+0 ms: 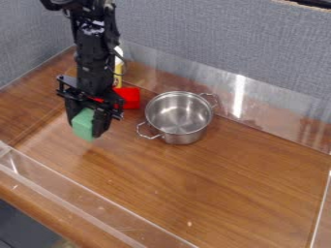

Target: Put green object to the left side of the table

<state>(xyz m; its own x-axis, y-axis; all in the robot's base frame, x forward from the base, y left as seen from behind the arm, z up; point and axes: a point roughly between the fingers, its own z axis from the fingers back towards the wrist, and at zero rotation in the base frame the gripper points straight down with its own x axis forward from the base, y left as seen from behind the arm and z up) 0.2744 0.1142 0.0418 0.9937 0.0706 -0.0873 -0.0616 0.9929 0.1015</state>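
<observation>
The green object (pixel 85 124) is a small matte green block held between the fingers of my gripper (pixel 87 118), which is shut on it. It hangs just above the brown wood-grain table (pixel 195 184), in the left part, left of the steel pot. The black arm rises straight up from the gripper to the top of the view. Whether the block touches the tabletop I cannot tell.
A steel pot (pixel 177 116) with two handles stands in the middle back. A red block (pixel 127 97) lies just behind the gripper, with something yellow beside the arm. Low clear plastic walls (pixel 52 194) edge the table.
</observation>
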